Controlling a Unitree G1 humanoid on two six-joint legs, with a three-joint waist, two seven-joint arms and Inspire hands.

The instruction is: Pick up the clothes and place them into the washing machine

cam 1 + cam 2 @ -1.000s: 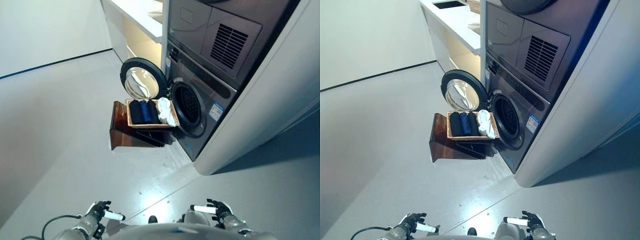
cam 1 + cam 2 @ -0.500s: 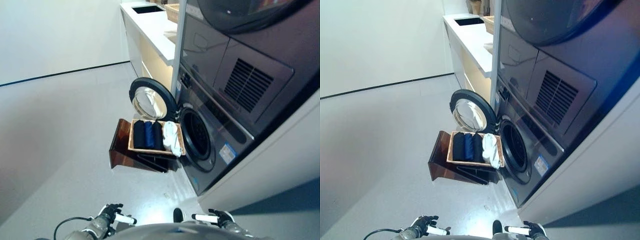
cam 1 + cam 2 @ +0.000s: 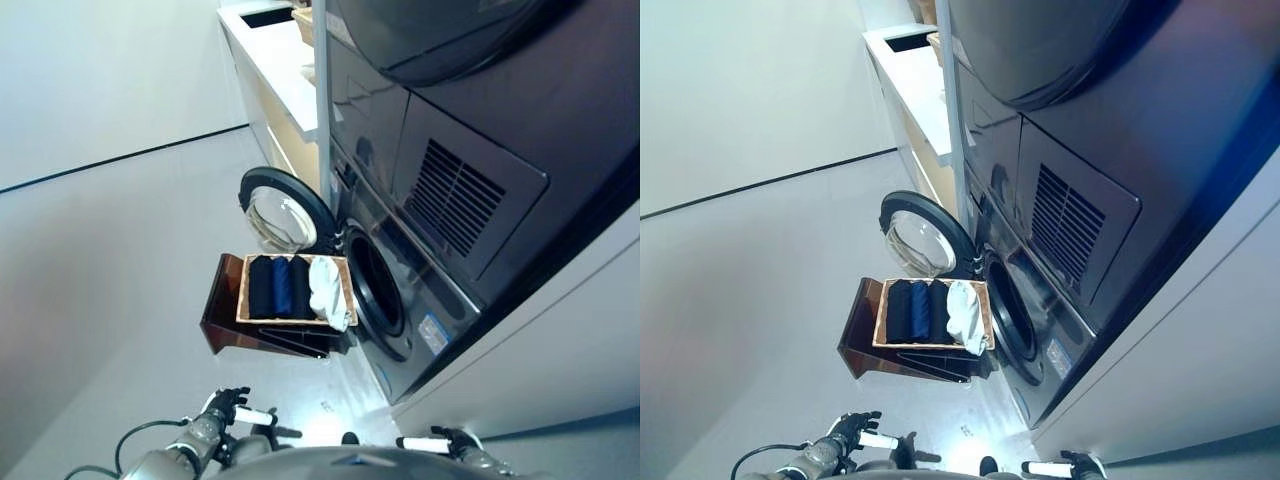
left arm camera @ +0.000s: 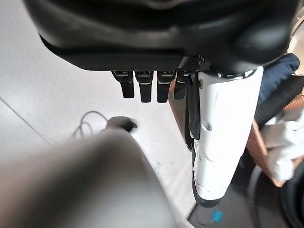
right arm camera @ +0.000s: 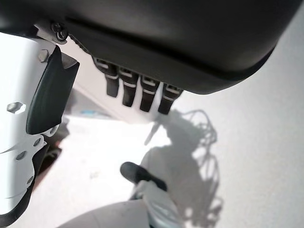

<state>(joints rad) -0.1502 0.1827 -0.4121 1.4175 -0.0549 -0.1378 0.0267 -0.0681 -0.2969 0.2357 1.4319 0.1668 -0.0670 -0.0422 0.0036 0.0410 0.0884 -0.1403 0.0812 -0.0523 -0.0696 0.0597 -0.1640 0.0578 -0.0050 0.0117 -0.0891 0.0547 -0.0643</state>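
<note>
A wicker basket (image 3: 243, 300) sits on a brown stand (image 3: 218, 318) right in front of the washing machine (image 3: 405, 330), whose round door (image 3: 283, 208) is swung open. Dark blue rolled clothes (image 3: 278, 286) and a white cloth (image 3: 325, 290) lie in the basket. My left hand (image 3: 225, 408) hangs low at the bottom left, far short of the basket, its fingers (image 4: 142, 86) straight and empty. My right hand (image 3: 445, 440) hangs at the bottom right, fingers (image 5: 137, 91) relaxed and holding nothing.
A dryer (image 3: 460, 110) is stacked above the washer. A white counter (image 3: 275, 60) with a sink runs beyond the machines. Grey floor (image 3: 110, 260) spreads to the left, bounded by a white wall.
The whole picture has shifted, so the camera has moved; the basket and machine show slightly further left. Both hands stay low and empty.
</note>
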